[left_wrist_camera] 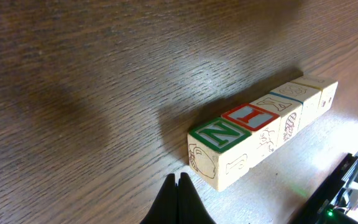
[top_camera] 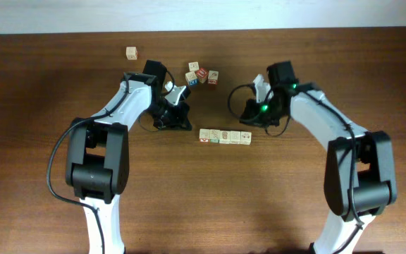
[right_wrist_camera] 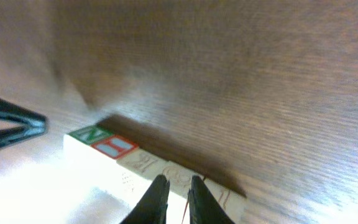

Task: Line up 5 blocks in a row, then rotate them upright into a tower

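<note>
Cube, pale and alone, sits far left on the table, well apart from the rest; prob. a spare, not part of the job. Next comes the left gripper, fingers pressed together w/ nothing between them, tip low near the green-N end of the row. It looks parked there to leave the other arm room. Behind it is a loose cluster of cubes, jumbled and touching.

Centre: the five blocks lie in a straight line, face to face, between the two arms, likely lined up so each can be turned in sequence. On the right, the right gripper is parted only a crack, poised over the row's far end and clamping nothing.

Overhead view gives layout & spares, but the fingertips are hidden under the wrists. The left wrist view reads the N block and red I block sharply. The right wrist view is blurred, yet it alone shows that slim finger gap.
</note>
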